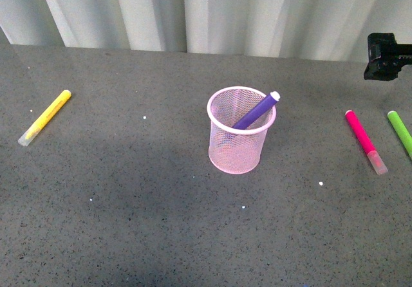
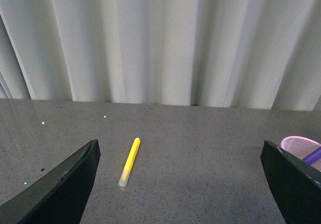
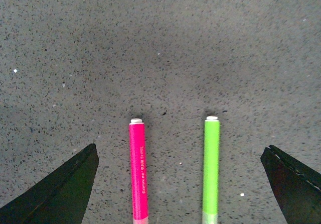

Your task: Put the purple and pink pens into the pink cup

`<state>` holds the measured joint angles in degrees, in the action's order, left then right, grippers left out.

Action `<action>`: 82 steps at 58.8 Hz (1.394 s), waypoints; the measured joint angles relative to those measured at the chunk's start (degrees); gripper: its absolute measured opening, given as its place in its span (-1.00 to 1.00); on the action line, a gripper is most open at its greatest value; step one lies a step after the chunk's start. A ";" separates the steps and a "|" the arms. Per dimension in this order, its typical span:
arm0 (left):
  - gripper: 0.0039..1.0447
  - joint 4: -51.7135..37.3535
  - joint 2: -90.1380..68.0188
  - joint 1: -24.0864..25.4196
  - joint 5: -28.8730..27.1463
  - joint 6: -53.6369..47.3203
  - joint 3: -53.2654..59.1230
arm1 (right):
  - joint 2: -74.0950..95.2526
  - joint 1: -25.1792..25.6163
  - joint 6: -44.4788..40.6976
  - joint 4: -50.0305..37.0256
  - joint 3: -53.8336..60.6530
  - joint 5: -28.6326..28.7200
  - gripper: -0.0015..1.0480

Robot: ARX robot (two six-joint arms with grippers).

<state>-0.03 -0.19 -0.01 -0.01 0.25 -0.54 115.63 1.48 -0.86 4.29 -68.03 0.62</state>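
The pink cup [image 1: 237, 131] stands upright at the table's middle, and the purple pen [image 1: 257, 111] leans inside it with its end over the right rim. The cup's rim [image 2: 301, 144] and a bit of the purple pen [image 2: 314, 155] also show in the left wrist view. The pink pen [image 1: 365, 141] lies flat at the right. In the right wrist view the pink pen [image 3: 138, 170] lies between the fingers of my open right gripper [image 3: 180, 186], beside a green marker. A black part of the right arm [image 1: 386, 56] shows at the far right. My left gripper [image 2: 180, 184] is open and holds nothing.
A green marker [image 1: 401, 132] lies just right of the pink pen, parallel to it [image 3: 211, 169]. A yellow marker [image 1: 45, 117] lies at the far left [image 2: 129, 161]. A white pleated curtain [image 1: 206, 10] hangs behind the grey speckled table [image 1: 141, 203].
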 joint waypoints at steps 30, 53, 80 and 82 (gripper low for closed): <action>0.88 0.00 0.00 0.00 0.00 0.00 0.00 | 7.45 0.57 3.78 -3.85 0.28 2.97 0.87; 0.88 0.00 0.00 0.00 0.00 0.00 0.00 | 13.00 1.16 4.17 -5.31 -1.73 3.39 0.87; 0.88 0.00 0.00 0.00 0.00 0.00 0.00 | 15.76 0.24 4.17 -6.51 -4.55 2.97 0.87; 0.88 0.00 -0.02 0.00 0.00 0.00 0.00 | 16.04 0.17 4.15 -6.86 -4.48 3.02 0.87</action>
<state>-0.03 -0.21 -0.01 -0.01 0.25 -0.54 131.68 1.65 3.29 -2.57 -72.51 3.64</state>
